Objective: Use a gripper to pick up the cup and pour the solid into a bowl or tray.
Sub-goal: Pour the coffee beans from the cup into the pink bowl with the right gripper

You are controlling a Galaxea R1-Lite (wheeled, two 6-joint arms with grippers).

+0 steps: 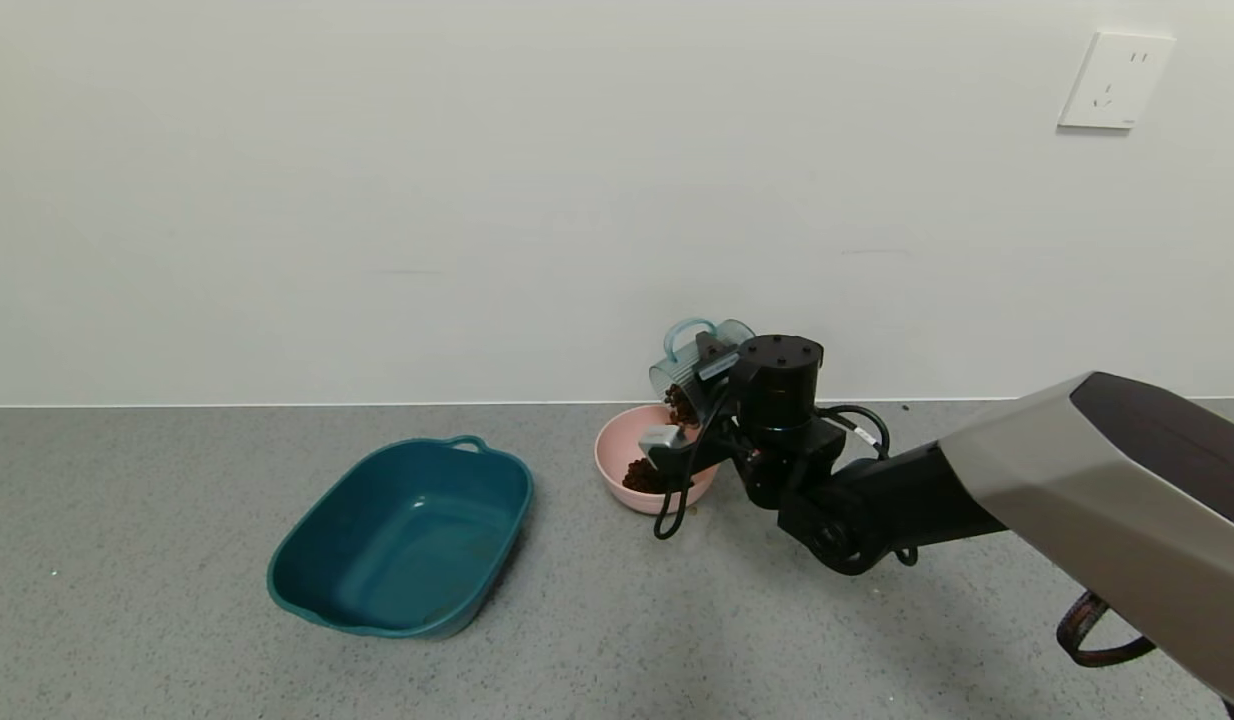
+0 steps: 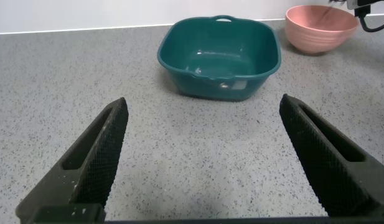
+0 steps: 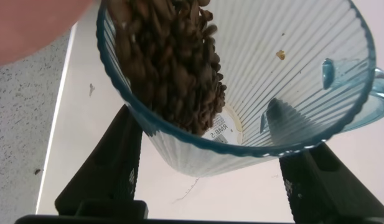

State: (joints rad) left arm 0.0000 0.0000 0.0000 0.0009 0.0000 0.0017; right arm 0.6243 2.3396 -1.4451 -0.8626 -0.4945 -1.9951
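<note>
My right gripper (image 1: 705,372) is shut on the translucent blue-grey ribbed cup (image 1: 692,360) and holds it tilted, mouth down, over the pale pink bowl (image 1: 617,468) near the wall. Dark brown bean-like pieces (image 1: 682,405) slide out of the cup's mouth, and a heap (image 1: 642,475) lies in the bowl. In the right wrist view the cup (image 3: 291,93) sits between the two black fingers (image 3: 111,168), with the beans (image 3: 170,68) piled at its rim. My left gripper (image 2: 204,146) is open and empty over bare counter; the bowl (image 2: 320,28) shows far off in its view.
A larger teal oblong tray (image 1: 402,535) with handles stands empty to the left of the bowl, also seen in the left wrist view (image 2: 220,56). The grey speckled counter (image 1: 127,520) ends at a white wall. A wall socket (image 1: 1115,80) is at the upper right.
</note>
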